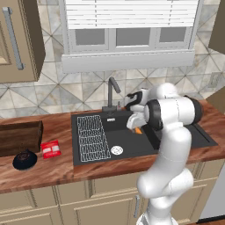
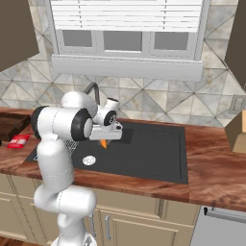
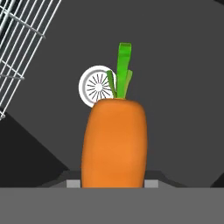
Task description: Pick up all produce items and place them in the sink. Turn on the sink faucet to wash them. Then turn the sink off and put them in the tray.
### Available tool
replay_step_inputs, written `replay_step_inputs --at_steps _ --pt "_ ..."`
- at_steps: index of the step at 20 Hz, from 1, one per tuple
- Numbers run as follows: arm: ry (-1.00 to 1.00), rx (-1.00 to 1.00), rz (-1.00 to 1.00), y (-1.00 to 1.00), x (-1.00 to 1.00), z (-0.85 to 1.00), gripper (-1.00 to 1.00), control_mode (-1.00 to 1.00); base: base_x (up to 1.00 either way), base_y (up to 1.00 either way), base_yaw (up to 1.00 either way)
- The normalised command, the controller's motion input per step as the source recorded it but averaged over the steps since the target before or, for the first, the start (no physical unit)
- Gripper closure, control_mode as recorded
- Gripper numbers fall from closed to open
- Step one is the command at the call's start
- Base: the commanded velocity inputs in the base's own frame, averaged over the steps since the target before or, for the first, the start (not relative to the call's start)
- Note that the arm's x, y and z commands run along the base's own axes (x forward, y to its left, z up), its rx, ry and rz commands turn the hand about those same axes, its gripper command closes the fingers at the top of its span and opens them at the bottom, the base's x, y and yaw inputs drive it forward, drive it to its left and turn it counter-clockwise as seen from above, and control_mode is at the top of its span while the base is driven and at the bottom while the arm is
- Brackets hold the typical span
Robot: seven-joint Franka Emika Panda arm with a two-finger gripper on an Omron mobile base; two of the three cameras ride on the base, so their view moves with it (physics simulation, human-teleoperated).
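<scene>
From the left base view, the white arm reached over the counter (image 1: 61, 169) with its gripper (image 1: 137, 129) held above the black sink (image 1: 132, 143), closed around a small orange carrot (image 1: 138, 130) whose tip poked out below the hand. The dark faucet (image 1: 111, 93) stood upright just behind the basin, near the hand. A white wire rack (image 1: 92, 137) lay in the left part of the sink, and the round silvery drain (image 1: 117, 150) sat on the basin floor just right of it. Well to the left on the wooden counter rested the dark brown tray (image 1: 19, 137), with a flat red packet (image 1: 51, 149) and a small black round dish (image 1: 25, 160) in front of it.

From the right base view, the gripper (image 2: 104, 139) hovered over the left part of the sink (image 2: 153, 153), the carrot (image 2: 103, 143) hanging from it as an orange point clear of the basin floor. The faucet (image 2: 94, 91) rose behind the arm's shoulder, partly hidden. The drain (image 2: 89, 160) lay below and to the left of the carrot. The red packet (image 2: 19, 141) and a corner of the tray (image 2: 9, 125) showed at the far left.

In the hand view, the carrot (image 3: 114, 142) stood clamped between the two dark fingertips at the bottom, its green top (image 3: 123, 72) pointing away from the camera. Beyond it lay the dark sink floor (image 3: 183, 87), the drain (image 3: 97, 86) partly behind the greens, and the rack (image 3: 22, 39) in the upper left corner.
</scene>
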Motion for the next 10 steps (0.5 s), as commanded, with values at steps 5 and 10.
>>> replay_step_inputs --at_steps 5,10 --pt "0.0 0.04 0.0 0.03 0.3 -0.29 1.0 -1.0 0.0 0.0 0.0" --pt "0.0 0.01 0.0 0.01 0.25 -0.23 1.0 -1.0 0.0 0.0 0.0"
